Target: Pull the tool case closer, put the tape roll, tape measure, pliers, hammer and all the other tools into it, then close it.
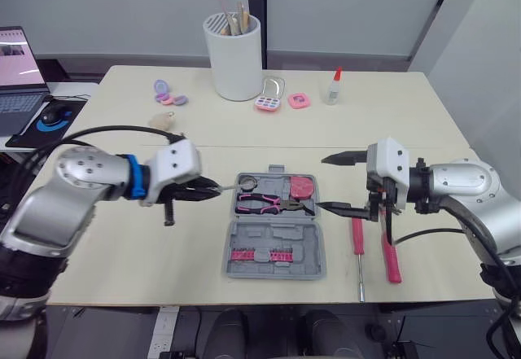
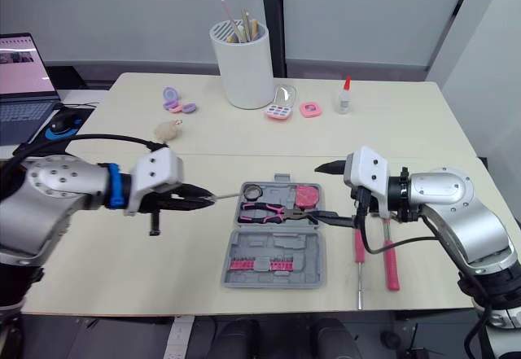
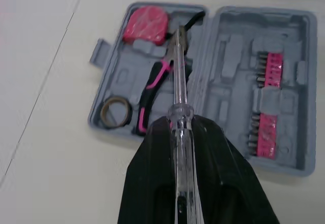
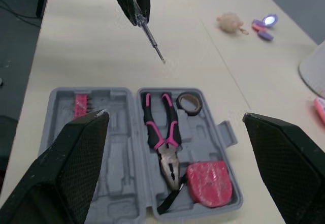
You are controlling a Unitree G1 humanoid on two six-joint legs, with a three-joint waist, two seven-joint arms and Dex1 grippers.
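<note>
The grey tool case (image 1: 277,233) lies open in the middle of the table. Its far half holds a tape roll (image 1: 248,183), pink-handled pliers (image 1: 260,204) and a pink tape measure (image 1: 303,186); its near half holds a pink bit strip (image 1: 260,254). Left of the case, my left gripper (image 1: 195,190) is shut on a clear-handled screwdriver (image 3: 177,102), which hangs above the table with its tip toward the case. My right gripper (image 1: 335,183) hovers open at the case's right edge. Right of the case lie a pink screwdriver (image 1: 357,237) and a pink-handled tool (image 1: 392,257), its head hidden.
A tall white holder (image 1: 234,56) with sticks stands at the back centre, with small pink cases (image 1: 270,102) and a glue bottle (image 1: 334,86) to its right. Purple items (image 1: 168,94) and a beige lump (image 1: 162,120) lie back left. A laptop (image 1: 18,74) and mouse (image 1: 53,116) sit far left.
</note>
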